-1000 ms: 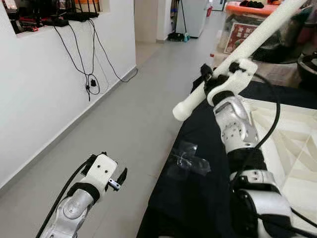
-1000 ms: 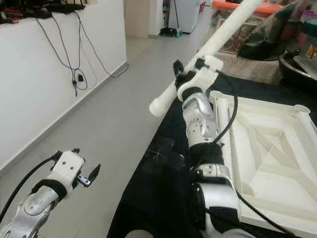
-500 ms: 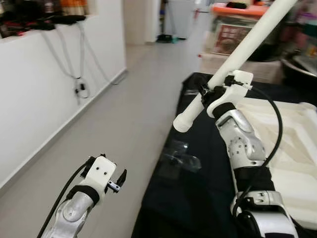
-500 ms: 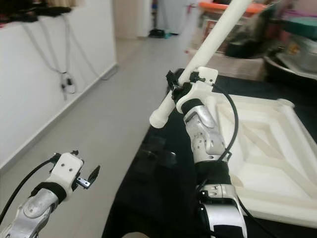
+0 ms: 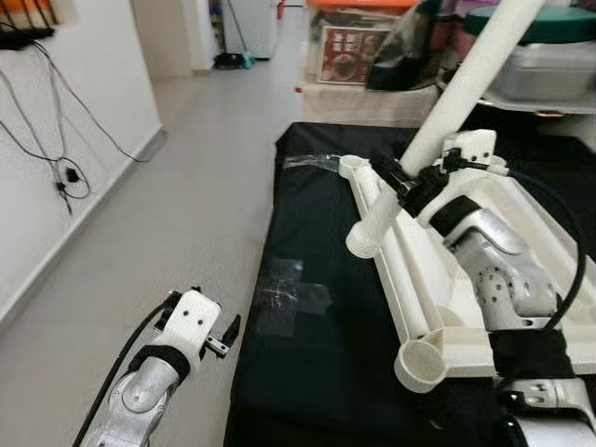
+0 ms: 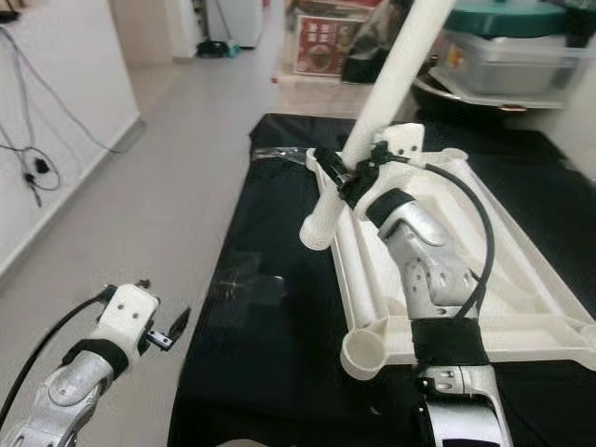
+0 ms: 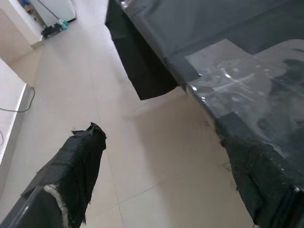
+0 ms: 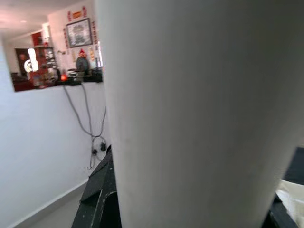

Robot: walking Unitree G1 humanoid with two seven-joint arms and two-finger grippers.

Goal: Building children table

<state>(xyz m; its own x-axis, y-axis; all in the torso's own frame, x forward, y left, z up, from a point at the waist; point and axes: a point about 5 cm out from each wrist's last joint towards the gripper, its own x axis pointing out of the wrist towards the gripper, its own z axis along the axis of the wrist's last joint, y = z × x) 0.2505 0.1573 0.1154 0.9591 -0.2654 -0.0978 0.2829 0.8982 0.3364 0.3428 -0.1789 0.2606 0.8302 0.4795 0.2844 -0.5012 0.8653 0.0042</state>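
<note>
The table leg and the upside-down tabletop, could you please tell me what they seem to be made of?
The table leg held by the right gripper looks like matte white plastic, with a hollow open end. The tabletop appears to be the same moulded plastic, judging by its ribbed underside and round corner sockets.

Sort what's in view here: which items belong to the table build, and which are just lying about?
Belongs to the job:
- white table leg, held in the right end effector
- upturned white tabletop with corner sockets
- black-covered work surface

Lying about:
- clear tape patch
- storage boxes behind
- wall cables
- left end effector, open over the floor
</note>
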